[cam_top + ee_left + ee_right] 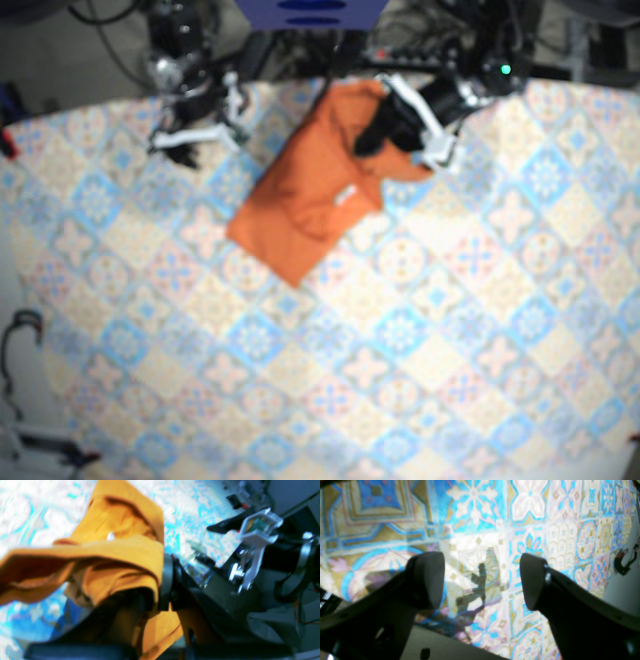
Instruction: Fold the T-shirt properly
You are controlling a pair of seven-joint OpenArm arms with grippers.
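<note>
The orange T-shirt [315, 185] lies partly folded and crumpled at the far middle of the tiled table, its near corner pointing toward the front. My left gripper [372, 138] sits at the shirt's far right edge. In the left wrist view the orange T-shirt [120, 555] drapes over the left gripper [155, 587], which is shut on a lifted fold, with one dark finger [167, 580] showing beside the cloth. My right gripper [172, 143] is off to the shirt's left, apart from it. In the right wrist view the right gripper [481, 580] stands open over bare tiles, holding nothing.
A patterned tile cloth [400, 330] covers the table. Cables and equipment [300, 20] crowd the far edge. A black cable loop [18, 335] lies at the left rim, and a small black hook [623, 563] shows at the cloth's edge. The right arm's mainly black body [257, 537] appears to the shirt's left.
</note>
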